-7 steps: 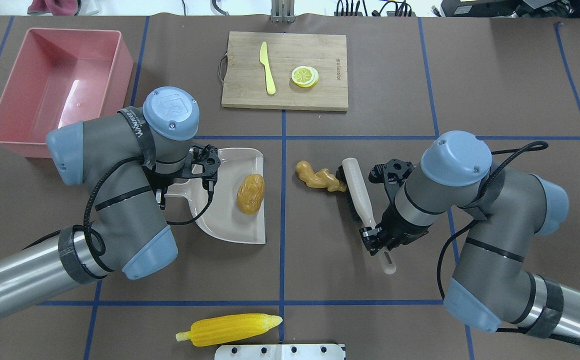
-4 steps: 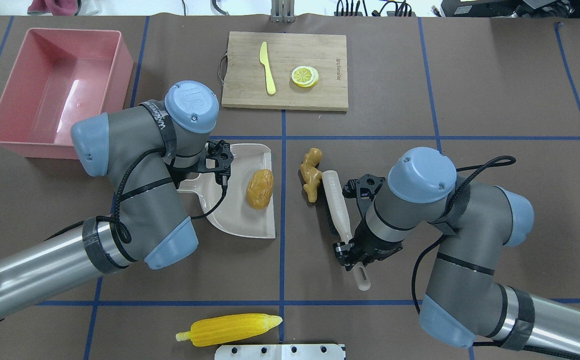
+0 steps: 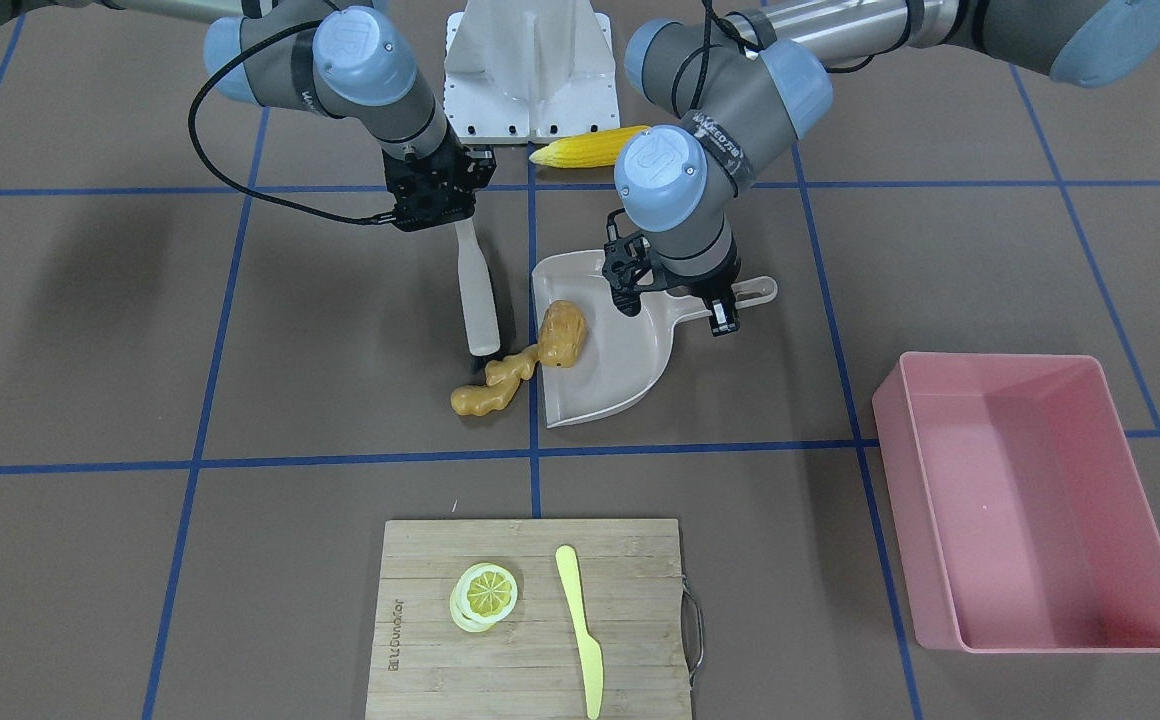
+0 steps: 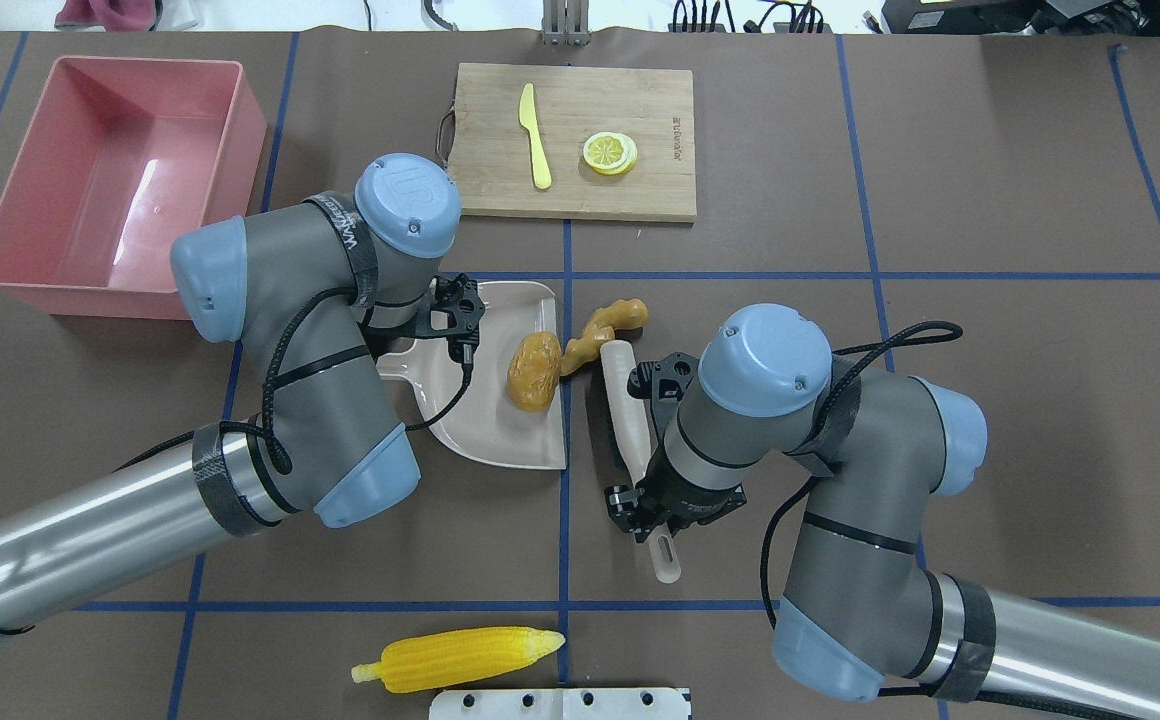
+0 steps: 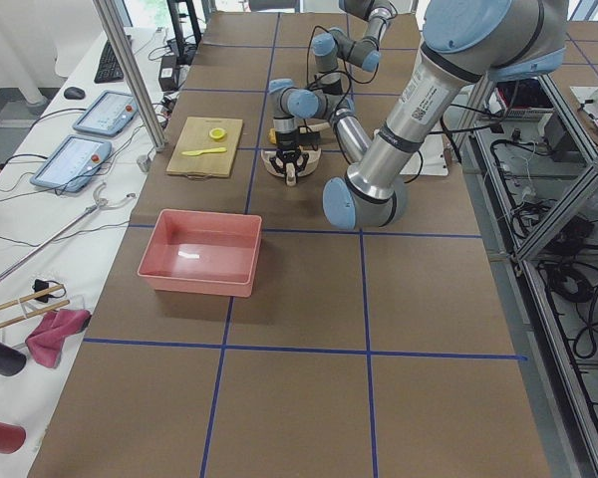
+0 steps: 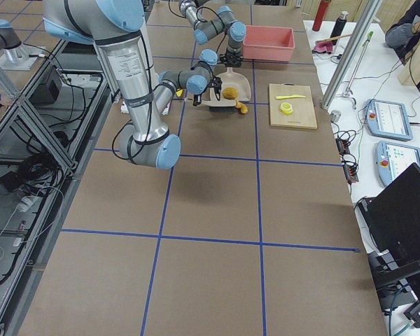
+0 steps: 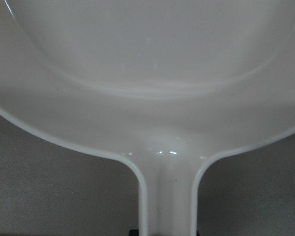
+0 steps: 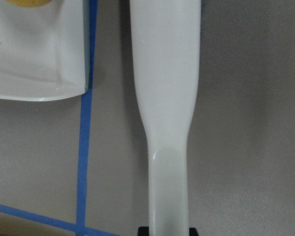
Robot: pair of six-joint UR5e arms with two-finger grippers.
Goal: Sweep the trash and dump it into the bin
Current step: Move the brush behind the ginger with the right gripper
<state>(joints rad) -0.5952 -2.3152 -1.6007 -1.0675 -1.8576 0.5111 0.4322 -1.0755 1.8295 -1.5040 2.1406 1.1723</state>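
My left gripper (image 4: 395, 352) is shut on the handle of the beige dustpan (image 4: 485, 425), whose pan fills most of the left wrist view. A brown potato (image 4: 534, 371) lies in the pan near its open lip. The tan ginger root (image 4: 602, 328) lies on the table with one end touching the lip beside the potato. My right gripper (image 4: 645, 510) is shut on the white brush (image 4: 626, 405), which lies just right of the ginger. The yellow corn cob (image 4: 460, 657) lies at the near table edge. The pink bin (image 4: 110, 170) stands empty at the far left.
A wooden cutting board (image 4: 630, 195) at the far centre carries a pale yellow knife (image 4: 536, 135) and a lemon slice (image 4: 609, 153). A white base plate (image 4: 560, 703) sits beside the corn. Blue tape lines cross the brown table cover.
The right arm moved left with the brush, pushing and turning the ginger up to the dustpan's lip. The left arm shifted the dustpan and potato right, toward the brush.
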